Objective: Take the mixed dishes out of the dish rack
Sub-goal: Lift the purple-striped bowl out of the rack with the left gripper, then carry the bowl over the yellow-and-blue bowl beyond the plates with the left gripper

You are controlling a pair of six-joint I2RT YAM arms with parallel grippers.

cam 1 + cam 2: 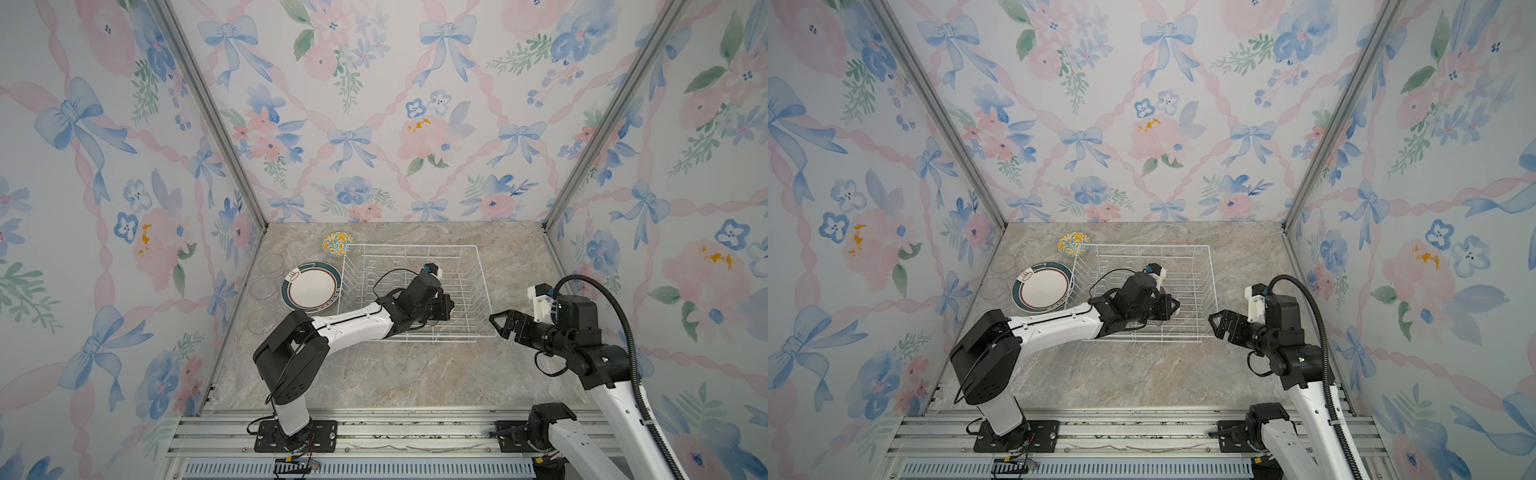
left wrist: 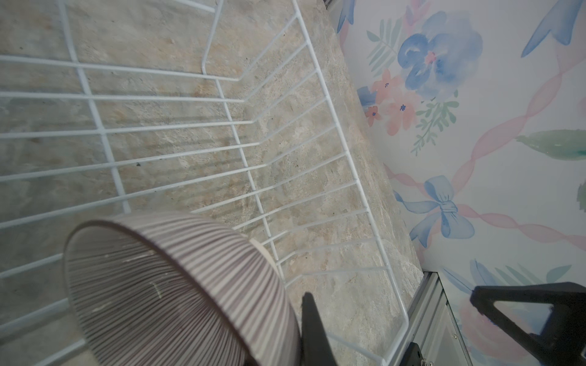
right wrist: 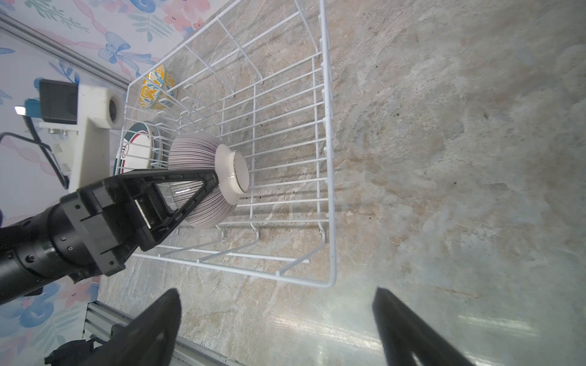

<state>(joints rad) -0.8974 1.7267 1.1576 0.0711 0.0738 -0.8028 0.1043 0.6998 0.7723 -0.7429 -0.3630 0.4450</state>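
The white wire dish rack (image 1: pixel 415 246) (image 1: pixel 1150 246) stands mid-table in both top views. My left gripper (image 1: pixel 446 309) (image 1: pixel 1173 309) reaches into it and is shut on the rim of a purplish striped bowl (image 3: pixel 196 152) (image 2: pixel 158 301), held on its side just above the rack floor. One finger (image 2: pixel 309 317) lies on the bowl's outside; the other is hidden by the bowl. My right gripper (image 1: pixel 496 322) (image 3: pixel 276 291) hangs open just outside the rack's near right corner, holding nothing. No other dish shows in the rack (image 3: pixel 329 158).
Left of the rack lie a teal-brown rimmed plate (image 1: pixel 311 286) with another rim showing under it, a yellow-blue patterned bowl (image 1: pixel 338 243) at the rack's far left corner, and three clear glass cups (image 1: pixel 271 264) (image 1: pixel 265 288) (image 1: pixel 261 321) along the left wall.
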